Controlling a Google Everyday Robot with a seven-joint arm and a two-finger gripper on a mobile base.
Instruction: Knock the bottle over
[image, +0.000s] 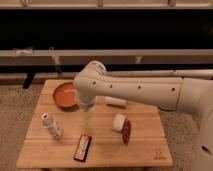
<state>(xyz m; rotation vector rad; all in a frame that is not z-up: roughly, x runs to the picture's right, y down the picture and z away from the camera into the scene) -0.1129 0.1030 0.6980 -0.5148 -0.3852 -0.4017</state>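
Note:
The bottle (52, 126) is small, slim and whitish with a round white cap. It is on the left part of the wooden table (145, 150), with its cap toward the upper left. I cannot tell whether it stands or lies. My gripper (88, 121) hangs down from the white arm (135, 91) over the table's middle, high up and behind the dark candy bar (83, 147). It is to the right of the bottle and apart from it.
An orange bowl (65, 95) sits at the back left of the table, partly behind the arm. A white cylinder roll (116, 102) lies behind the middle. A small white block (118, 122) and a brown object (126, 131) lie to the right of the gripper.

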